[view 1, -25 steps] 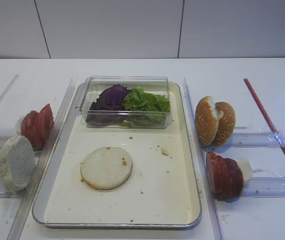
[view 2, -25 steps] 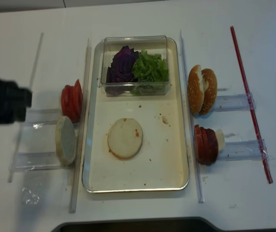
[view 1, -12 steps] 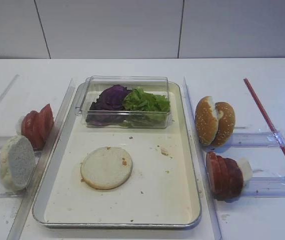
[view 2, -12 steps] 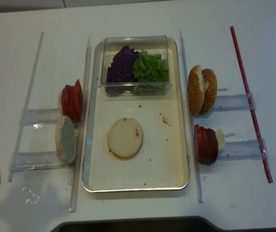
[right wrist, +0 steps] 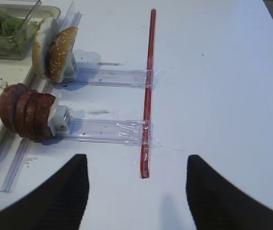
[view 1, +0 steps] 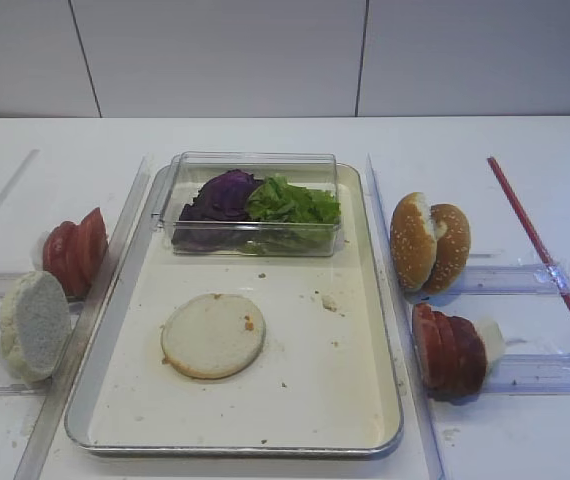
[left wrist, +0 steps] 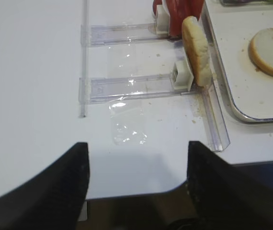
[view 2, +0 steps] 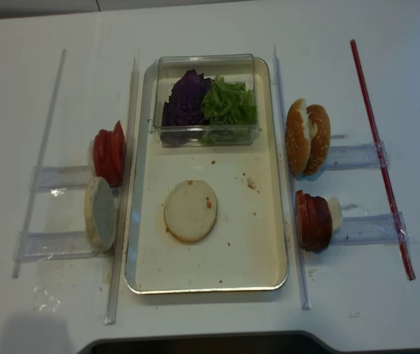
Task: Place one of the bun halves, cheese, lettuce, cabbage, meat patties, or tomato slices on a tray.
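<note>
White tabletop fills the overhead view, with the left gripper (left wrist: pixel 134 158) low at the frame's lower left, jaws apart and empty, well left of the tray (view 2: pixel 276 243). Centre frame, the flat bun half (view 2: pixel 190 211) lies on that tray below the clear box of cabbage (view 2: pixel 187 97) and lettuce (view 2: pixel 230 103). Out of frame, the right gripper (right wrist: pixel 135 179) hovers over bare table with jaws spread, well right of the bun.

Neither arm shows in the two overhead views, bar a dark scrap cut by the bottom left corner of one. Each wrist view catches only blurred black fingers (left wrist: pixel 55 187) at its lower edge; on the right gripper (right wrist: pixel 136 191) the finger bases run out of the picture. The tomato slices (left wrist: pixel 178 8) are cropped by the left wrist view's top edge, and the tray (left wrist: pixel 232 108) by its right edge
</note>
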Robot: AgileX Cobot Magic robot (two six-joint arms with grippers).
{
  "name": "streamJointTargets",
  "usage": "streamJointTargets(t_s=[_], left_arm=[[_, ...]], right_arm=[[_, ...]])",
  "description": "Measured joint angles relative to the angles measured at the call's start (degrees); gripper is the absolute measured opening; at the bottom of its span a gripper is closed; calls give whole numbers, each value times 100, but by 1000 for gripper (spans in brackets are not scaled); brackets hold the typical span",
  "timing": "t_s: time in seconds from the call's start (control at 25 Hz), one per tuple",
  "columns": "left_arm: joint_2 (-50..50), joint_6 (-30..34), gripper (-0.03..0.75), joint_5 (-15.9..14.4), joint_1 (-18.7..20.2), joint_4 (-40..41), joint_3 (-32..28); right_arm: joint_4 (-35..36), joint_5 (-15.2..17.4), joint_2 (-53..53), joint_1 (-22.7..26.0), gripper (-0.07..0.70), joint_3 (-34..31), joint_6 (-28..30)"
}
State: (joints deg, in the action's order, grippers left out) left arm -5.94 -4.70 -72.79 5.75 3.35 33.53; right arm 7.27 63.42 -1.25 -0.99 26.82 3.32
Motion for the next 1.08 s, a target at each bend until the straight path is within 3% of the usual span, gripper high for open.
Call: streamJointTargets(t_s=[0.2, 0.4, 1.08], left_arm=[[668, 137, 411, 6, 0, -33, -341], [679, 420, 411, 421, 0, -47, -543], [679, 168, 411, 519, 0, -36, -559]], right_arm=[[0, 0, 0, 0, 462, 0, 0], [0, 0, 0, 0, 462, 0, 0], [0, 0, 0, 0, 462, 0, 0]])
